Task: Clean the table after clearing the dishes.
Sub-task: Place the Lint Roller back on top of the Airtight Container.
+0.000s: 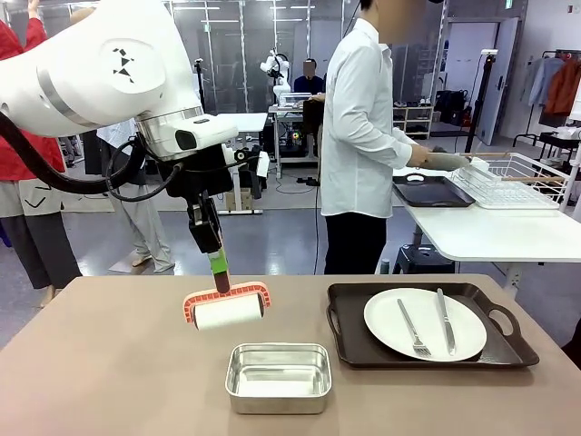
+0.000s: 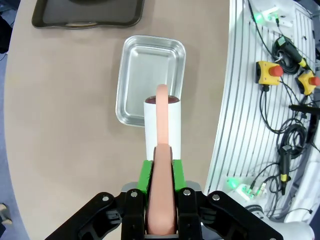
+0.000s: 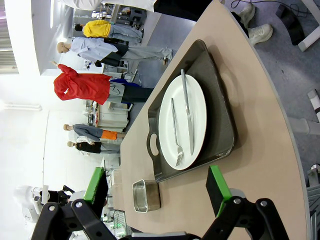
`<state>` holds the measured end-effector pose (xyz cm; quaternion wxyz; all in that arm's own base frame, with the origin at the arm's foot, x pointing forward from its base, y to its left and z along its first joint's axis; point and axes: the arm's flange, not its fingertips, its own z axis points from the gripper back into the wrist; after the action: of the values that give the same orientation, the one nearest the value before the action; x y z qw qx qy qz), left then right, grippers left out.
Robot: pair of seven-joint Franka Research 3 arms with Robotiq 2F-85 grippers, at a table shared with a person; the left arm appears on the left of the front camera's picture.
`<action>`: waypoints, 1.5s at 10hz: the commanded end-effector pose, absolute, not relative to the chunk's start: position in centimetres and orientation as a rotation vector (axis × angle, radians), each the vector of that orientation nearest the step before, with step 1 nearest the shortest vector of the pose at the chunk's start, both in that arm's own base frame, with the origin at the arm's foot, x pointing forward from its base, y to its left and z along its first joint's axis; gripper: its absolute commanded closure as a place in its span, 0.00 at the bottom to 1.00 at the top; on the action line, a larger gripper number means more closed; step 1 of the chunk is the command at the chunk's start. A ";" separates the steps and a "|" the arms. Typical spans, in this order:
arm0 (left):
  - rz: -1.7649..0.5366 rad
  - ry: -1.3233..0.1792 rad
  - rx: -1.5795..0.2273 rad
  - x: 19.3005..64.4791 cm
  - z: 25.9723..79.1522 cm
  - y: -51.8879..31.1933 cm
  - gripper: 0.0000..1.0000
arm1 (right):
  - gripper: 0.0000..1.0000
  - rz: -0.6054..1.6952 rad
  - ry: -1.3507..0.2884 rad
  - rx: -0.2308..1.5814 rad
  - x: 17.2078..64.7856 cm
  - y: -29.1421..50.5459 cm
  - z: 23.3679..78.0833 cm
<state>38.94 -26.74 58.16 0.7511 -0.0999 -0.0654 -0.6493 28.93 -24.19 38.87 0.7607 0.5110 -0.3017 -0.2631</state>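
My left gripper point(image 1: 218, 263) is clamped shut on the pinkish handle point(image 2: 161, 200) of a lint roller point(image 1: 229, 312), green pads on either side of the stem, so the white roll hangs crosswise below the fingers, ready to be set down in a small steel pan. The roll is held high over the brown top, above the pan point(image 1: 278, 374); it is not touching the surface. My right gripper point(image 3: 156, 189) stands wide open and empty, looking down on the dark tray point(image 1: 349, 350) on my right of the table, with its white plate point(image 1: 386, 318), fork point(image 1: 411, 329) and knife point(image 1: 444, 320). Across from me the person point(image 1: 359, 136) is turned to the white side table point(image 1: 490, 236), a hand by a wire rack point(image 1: 513, 182), where a second tray point(image 1: 431, 191) lies. I judge the clearing half done.
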 end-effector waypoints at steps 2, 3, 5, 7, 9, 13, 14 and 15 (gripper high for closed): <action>-1.418 -0.143 -0.218 38.9 58.2 -26.7 0.79 | 0.00 -0.575 -0.663 1.123 28.8 -24.2 39.1; -1.480 -0.147 -0.169 38.7 58.8 -27.1 0.79 | 0.00 -0.575 -0.663 1.123 28.8 -24.2 39.1; -1.567 -0.089 -0.125 38.8 57.6 -29.7 0.79 | 0.00 -0.575 -0.663 1.123 28.8 -24.2 39.1; -1.571 -0.032 -0.117 39.8 55.8 -31.0 0.79 | 0.00 -0.575 -0.663 1.123 28.8 -24.2 39.1; -1.573 -0.015 -0.114 40.3 54.4 -31.6 0.79 | 0.00 -0.575 -0.663 1.123 28.8 -24.2 39.1; -1.615 0.041 -0.108 41.7 51.0 -33.3 0.79 | 0.00 -0.575 -0.663 1.123 28.8 -24.2 39.1; -1.612 0.039 -0.109 41.9 50.4 -33.8 0.79 | 0.00 -0.575 -0.663 1.123 28.8 -24.2 39.1; -1.613 0.034 -0.133 42.4 49.6 -34.4 0.79 | 0.00 -0.575 -0.663 1.123 28.8 -24.2 39.1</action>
<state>41.62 -33.82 49.49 0.6954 -0.0631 0.0253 -0.7154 28.93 -24.19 38.87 0.7607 0.5110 -0.3017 -0.2631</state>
